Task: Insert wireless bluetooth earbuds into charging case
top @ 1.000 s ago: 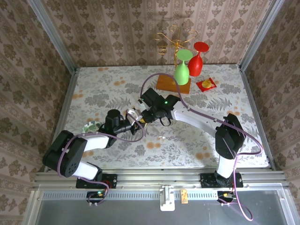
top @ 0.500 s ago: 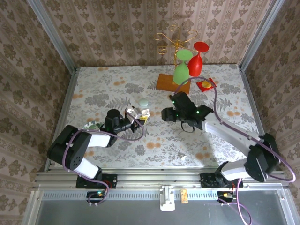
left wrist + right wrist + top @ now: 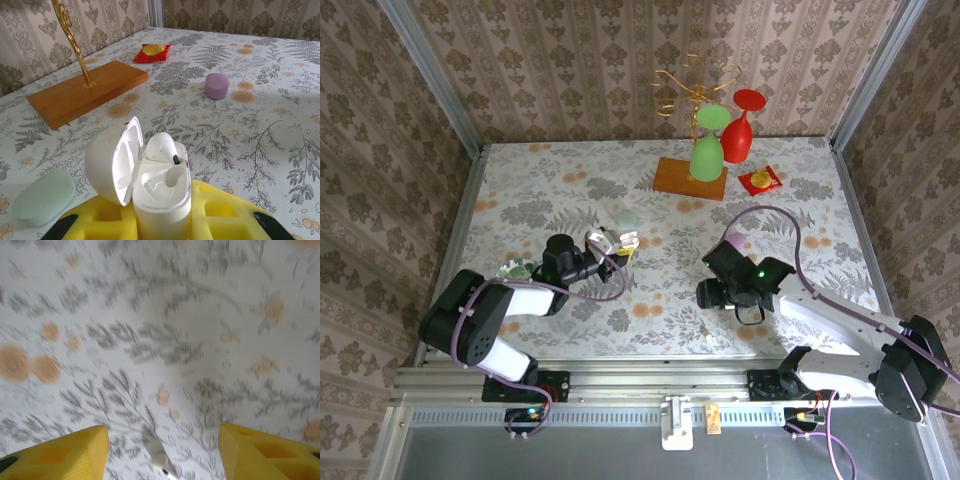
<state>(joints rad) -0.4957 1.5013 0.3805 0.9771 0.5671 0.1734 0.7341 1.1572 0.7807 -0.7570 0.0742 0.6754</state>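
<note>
**Pickup lined up: loose earbud (image 3: 157, 456) framed by the right end effector (image 3: 162, 440)**

The right end effector is poised over the surface (image 3: 150, 315), its yellow fingers (image 3: 60, 450) parted about halfway, and nothing is held. The whitish earbud lies on the surface directly between those fingers, low in the wrist view. That view is smeared, so the way the earbud is turned cannot be told.

For a clean grasp, a straight drop is called for, with the fingers kept apart until the earbud is flanked on both sides. Closure is best made slowly and across the fatter body rather than the thin stem. So small and slick a piece is judged likely to squirt sideways.

Well off to the side, the left end effector (image 3: 162, 220) is clamped tight on the white charging case (image 3: 160, 200). Its lid (image 3: 117, 162) is swung open, and a seated earbud (image 3: 161, 145) is already in one well. The case should be kept mouth-up and steady.

From above, the right arm is laid low, with its wrist bent back and the end effector (image 3: 708, 294) tipped downward. The left arm is folded close, with its end effector (image 3: 598, 248) held level.
</note>
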